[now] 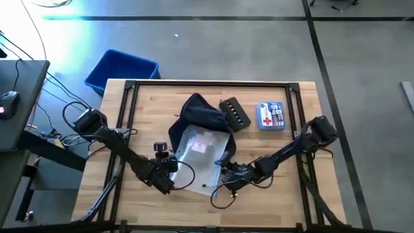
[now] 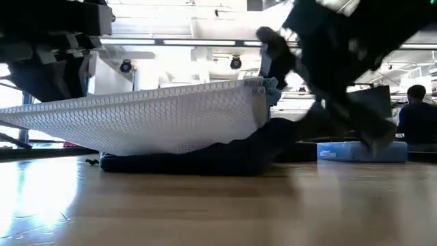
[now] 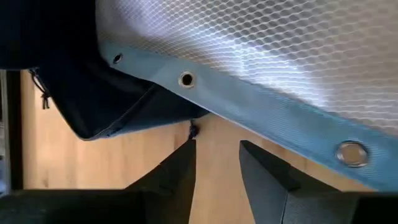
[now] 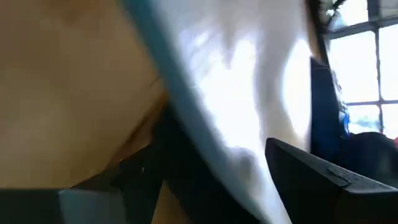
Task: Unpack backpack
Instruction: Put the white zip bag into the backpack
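While I watched the high view, the backpack [image 1: 200, 116] lay slumped near the middle of the table [image 1: 284, 200], with a clear mesh pouch [image 1: 197, 147] drawn out of its near side, a dark case [image 1: 235, 114] just to its right and a first-aid kit [image 1: 271, 117] further right; a blue bin [image 1: 119, 70] sat on the floor beyond the far left corner. From there the left gripper [image 1: 169, 173] was at the pouch's near left edge and the right gripper [image 1: 228, 169] at its near right edge. At table height, the pouch [image 2: 150, 123] hung lifted and tilted over the flattened backpack [image 2: 205, 158], its right end up high. My left wrist camera showed its fingers [image 3: 177, 177] parted and bare just below the pouch's blue eyelet hem [image 3: 249, 112], gripping nothing, with navy fabric [image 3: 106, 106] behind. My right wrist camera showed the pale pouch [image 4: 236, 106] running between its fingers [image 4: 311, 180], so I judged that gripper open around it. I reckoned the backpack soft, light and floppy, prone to drag along, best pinned or taken by its opening rim, while the slick pouch wanted a hem grip.
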### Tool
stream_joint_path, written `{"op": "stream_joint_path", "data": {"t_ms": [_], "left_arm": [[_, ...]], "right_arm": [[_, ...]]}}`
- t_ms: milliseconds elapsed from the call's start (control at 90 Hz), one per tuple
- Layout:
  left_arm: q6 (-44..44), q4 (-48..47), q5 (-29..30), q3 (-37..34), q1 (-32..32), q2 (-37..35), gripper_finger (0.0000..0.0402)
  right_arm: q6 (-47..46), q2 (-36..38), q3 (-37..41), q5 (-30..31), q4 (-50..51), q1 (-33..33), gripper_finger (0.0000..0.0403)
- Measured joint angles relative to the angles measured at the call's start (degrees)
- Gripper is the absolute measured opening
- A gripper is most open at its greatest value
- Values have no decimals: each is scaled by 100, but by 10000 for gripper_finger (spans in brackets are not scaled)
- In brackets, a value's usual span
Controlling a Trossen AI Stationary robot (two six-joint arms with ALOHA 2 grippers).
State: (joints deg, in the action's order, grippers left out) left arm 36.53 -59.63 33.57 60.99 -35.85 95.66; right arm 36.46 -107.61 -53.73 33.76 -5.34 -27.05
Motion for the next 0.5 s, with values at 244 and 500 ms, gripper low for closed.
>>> {"op": "stream_joint_path", "data": {"t_ms": [244,500], "left_arm": [[-386,625,58,0,23,0,104],[-663,966,-34,333,-153,2,104]], "right_arm": [[101,-413,-122,-557,-1125,415,258],[-148,-575,-578,448,-1253,743,85]]}}
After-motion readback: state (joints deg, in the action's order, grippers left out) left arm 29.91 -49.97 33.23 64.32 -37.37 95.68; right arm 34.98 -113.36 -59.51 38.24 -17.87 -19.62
